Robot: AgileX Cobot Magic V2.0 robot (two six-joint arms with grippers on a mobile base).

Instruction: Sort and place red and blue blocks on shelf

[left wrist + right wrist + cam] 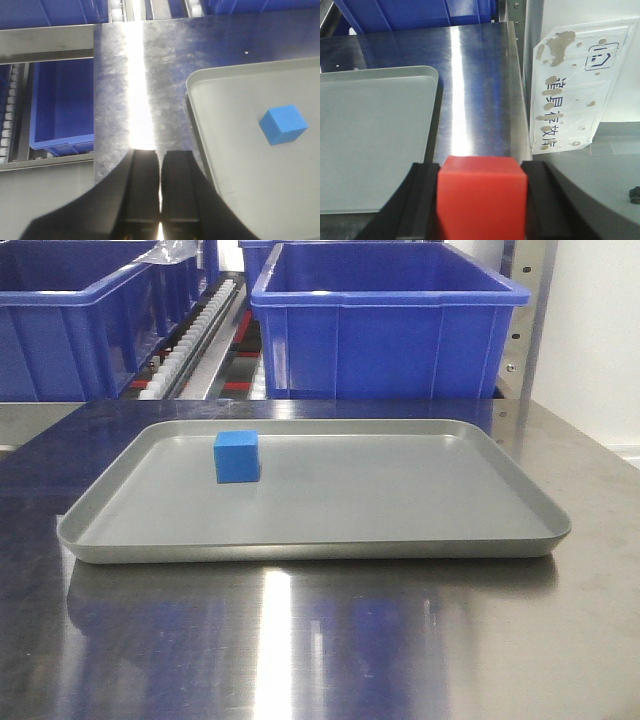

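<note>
The blue block [237,457] sits on the far left part of the grey tray [320,540]; it also shows in the left wrist view [283,124]. The red block [481,197] is held between the jaws of my right gripper [481,170], above the steel tabletop to the right of the tray. My left gripper [160,155] is shut and empty, hovering over the tabletop just left of the tray's edge. The shelf with its blue bins [390,320] stands behind the table. Neither gripper shows in the front view.
The grey tray [260,165] lies on the shiny steel tabletop [320,640]. A second blue bin [70,320] and a roller track [195,340] are at the back left. A lower blue bin [62,107] lies left of the table. A labelled plastic sheet [575,85] lies right of the table edge.
</note>
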